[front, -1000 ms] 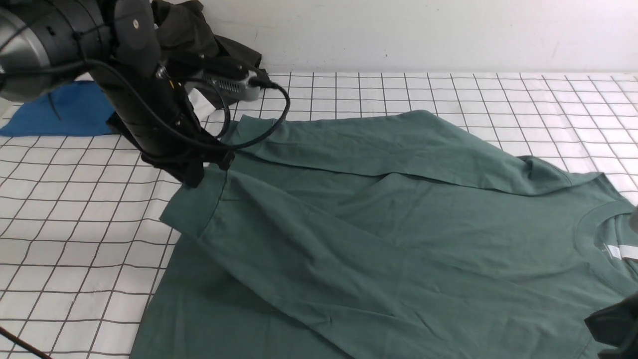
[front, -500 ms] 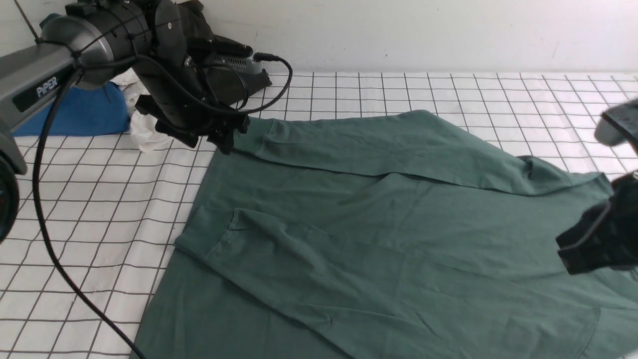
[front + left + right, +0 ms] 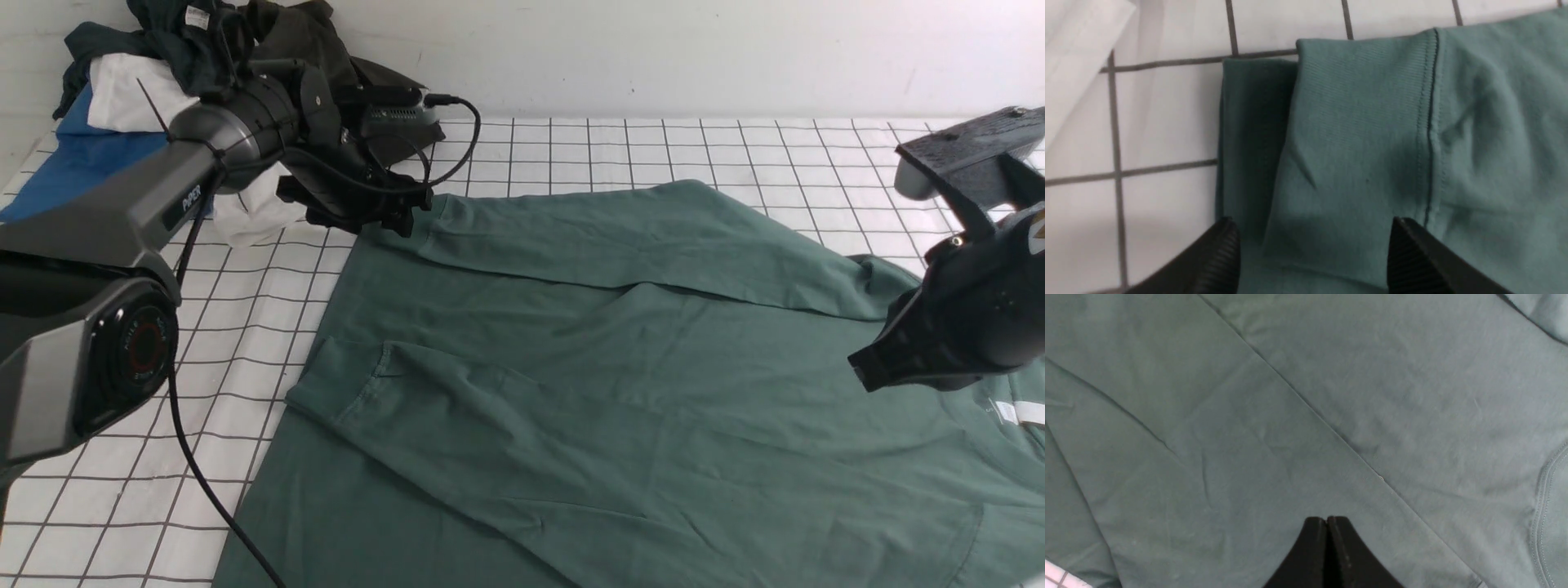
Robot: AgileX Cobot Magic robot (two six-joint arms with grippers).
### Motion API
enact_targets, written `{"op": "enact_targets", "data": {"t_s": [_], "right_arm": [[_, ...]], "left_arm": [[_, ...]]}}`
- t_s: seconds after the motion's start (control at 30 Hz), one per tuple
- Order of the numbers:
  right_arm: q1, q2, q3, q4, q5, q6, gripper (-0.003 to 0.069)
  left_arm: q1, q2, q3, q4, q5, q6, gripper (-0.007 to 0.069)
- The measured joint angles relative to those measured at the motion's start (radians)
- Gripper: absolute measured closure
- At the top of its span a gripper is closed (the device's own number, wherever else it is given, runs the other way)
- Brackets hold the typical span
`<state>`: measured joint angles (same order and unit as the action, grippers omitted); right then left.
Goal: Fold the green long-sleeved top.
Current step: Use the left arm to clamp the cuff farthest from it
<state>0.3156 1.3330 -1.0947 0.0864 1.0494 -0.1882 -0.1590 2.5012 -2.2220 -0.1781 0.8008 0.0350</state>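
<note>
1. The green long-sleeved top [image 3: 620, 367] lies flat on a white checked tablecloth [image 3: 122, 343], neck towards the right, both sleeves folded across its body.
2. Left gripper [image 3: 1312, 249] — jaws spread wide, gripping nothing — hovers over a sleeve cuff [image 3: 1355, 122] at the top's far-left corner.
3. Right gripper [image 3: 1327, 528] — jaws pressed together, empty — hangs above the top, near the collar [image 3: 1541, 506].

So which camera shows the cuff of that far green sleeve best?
The left wrist view: the cuff fills the picture, its ribbing and seam sharp, just beyond the open left gripper. The front view shows it small, at the far left corner of the green top. The right wrist view misses it.
</note>
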Motion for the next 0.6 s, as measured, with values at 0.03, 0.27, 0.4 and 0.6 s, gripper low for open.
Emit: {"op": "enact_targets", "data": {"t_s": [0.03,0.27,0.4,0.6], "right_arm": [[0.000,0.000,0.000,0.000,0.002,0.000,0.0673],[0.000,0.000,0.000,0.000,0.005,-0.001,0.0673],[0.000,0.000,0.000,0.000,0.005,-0.001,0.0673],[0.000,0.000,0.000,0.000,0.006,-0.001,0.0673]], "left_arm": [[0.000,0.014,0.000,-0.003,-0.021,0.000,0.0178],[0.000,0.023,-0.003,-0.025,-0.085,-0.003,0.0232],[0.000,0.023,-0.003,-0.036,-0.087,-0.003,0.0344],[0.000,0.024,-0.003,-0.037,-0.072,-0.001,0.0519]]}}
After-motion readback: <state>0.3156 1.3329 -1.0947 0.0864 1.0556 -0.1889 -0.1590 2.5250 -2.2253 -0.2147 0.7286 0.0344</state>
